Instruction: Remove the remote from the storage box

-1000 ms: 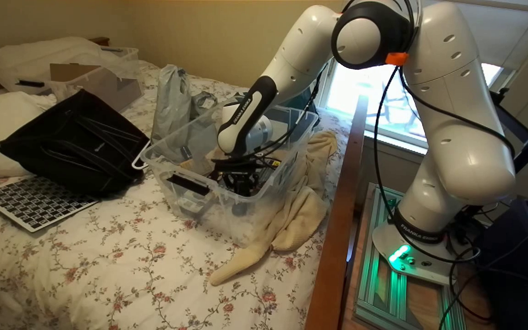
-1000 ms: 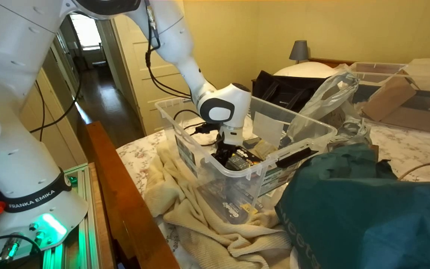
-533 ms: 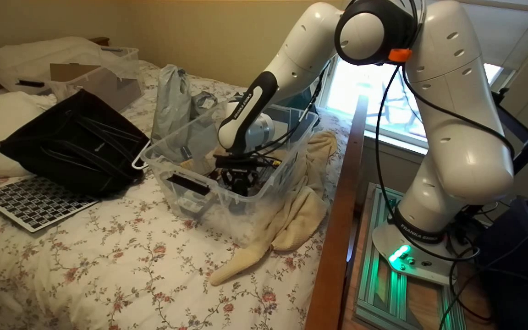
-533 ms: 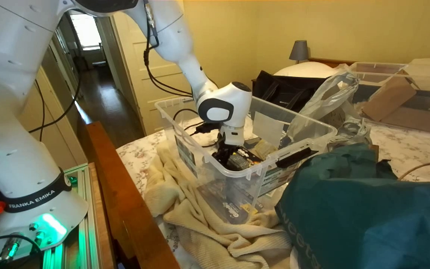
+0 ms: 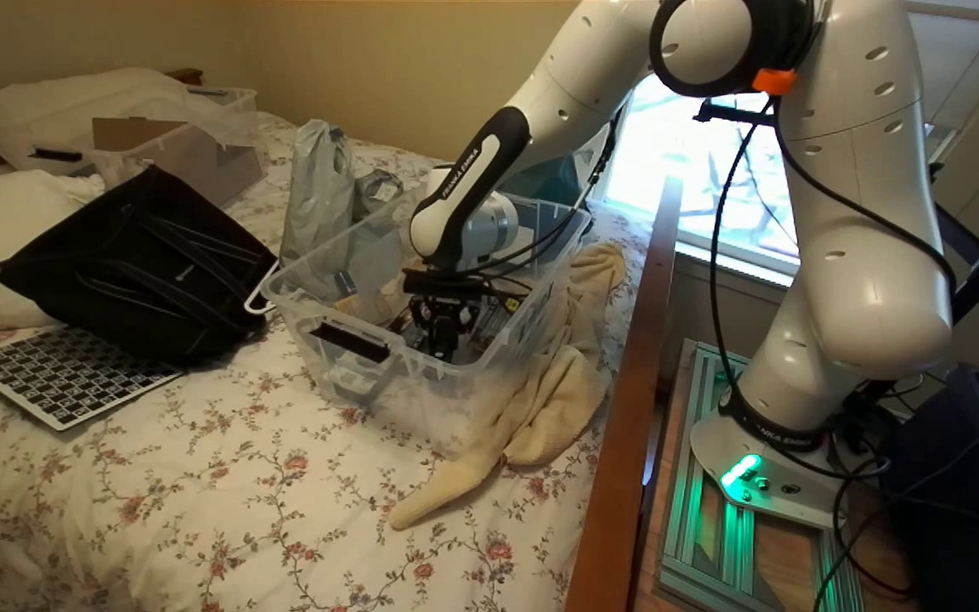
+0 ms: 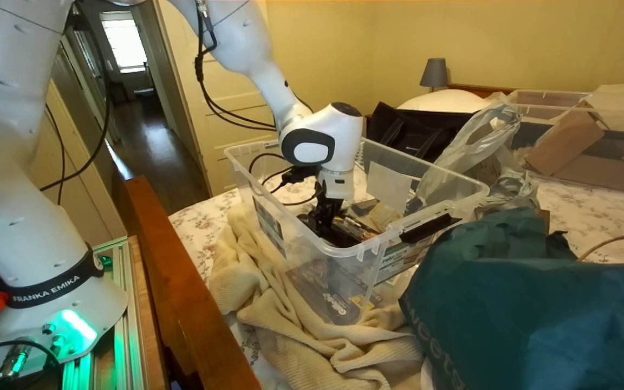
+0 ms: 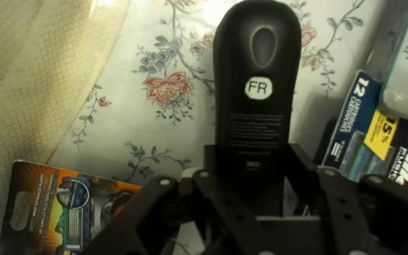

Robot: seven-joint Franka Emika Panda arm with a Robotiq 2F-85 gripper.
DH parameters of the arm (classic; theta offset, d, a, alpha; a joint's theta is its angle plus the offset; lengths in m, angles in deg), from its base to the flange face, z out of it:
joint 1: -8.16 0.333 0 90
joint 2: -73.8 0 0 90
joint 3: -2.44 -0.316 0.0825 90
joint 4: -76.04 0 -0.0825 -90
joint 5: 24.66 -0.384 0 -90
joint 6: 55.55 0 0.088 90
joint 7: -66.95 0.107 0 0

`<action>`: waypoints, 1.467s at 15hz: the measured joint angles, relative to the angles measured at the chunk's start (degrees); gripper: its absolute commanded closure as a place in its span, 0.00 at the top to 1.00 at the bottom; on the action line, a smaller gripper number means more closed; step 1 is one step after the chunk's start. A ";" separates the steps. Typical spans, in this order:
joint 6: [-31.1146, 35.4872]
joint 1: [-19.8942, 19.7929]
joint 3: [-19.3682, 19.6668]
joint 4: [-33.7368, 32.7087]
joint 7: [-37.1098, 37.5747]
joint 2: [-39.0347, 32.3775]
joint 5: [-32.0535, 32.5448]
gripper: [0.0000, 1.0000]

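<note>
Slightly but clearly, our tool (image 7: pixel 251 159) has risen over the last half second, sitting higher inside the clear plastic storage box (image 6: pixel 344 251) in both exterior views. From the wrist view we see it clamped on the sides of the black remote control (image 7: pixel 257 113), so we judge the grasp made and the lift begun. The remote control is still inside the box; we expect it needs a good deal more height to clear the rim without catching.

Black remote (image 7: pixel 255 106) inside storage box (image 6: pixel 344 251)
</note>
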 measured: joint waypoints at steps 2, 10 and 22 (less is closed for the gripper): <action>0.00 0.09 0.04 1.24 -0.26 2.14 0.00 0.26; -0.83 0.52 0.35 6.40 -0.30 10.29 0.08 0.26; 4.25 5.19 3.27 10.04 10.29 23.39 12.91 0.26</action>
